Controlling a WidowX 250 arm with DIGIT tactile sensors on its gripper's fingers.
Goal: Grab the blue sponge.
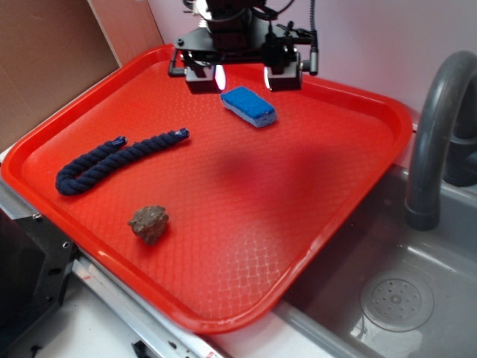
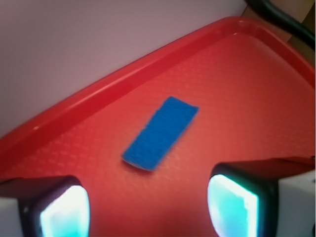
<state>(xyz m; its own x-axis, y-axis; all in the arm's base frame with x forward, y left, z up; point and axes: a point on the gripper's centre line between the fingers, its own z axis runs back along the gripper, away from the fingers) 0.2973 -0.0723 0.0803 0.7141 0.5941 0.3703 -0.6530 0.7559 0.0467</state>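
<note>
Hovering at the top centre of the exterior frame, the gripper (image 1: 243,77) is standing wide apart with nothing between its fingers, its two pads glowing pale at the far rim of the red tray (image 1: 358,186). The blue sponge (image 1: 249,106) is lying flat on the tray just below and slightly right of the gripper in that view, apart from it and untouched. In the wrist view the blue sponge (image 2: 161,133) is sitting near the middle of the frame, above the gap between the two fingers, its long axis running diagonally from lower left to upper right.

It is looking like a light, soft block that will squash under pressure and spring back, so a firm close should be holding it without harm. Its textured top is probably giving decent friction. Taking it across the short width, near the middle of its length, seems best, which would be calling for a wrist turn to square the jaws to its long sides.

A dark rope (image 1: 112,159) at left and a brown rock (image 1: 149,224) at lower left are lying well apart from it.
</note>
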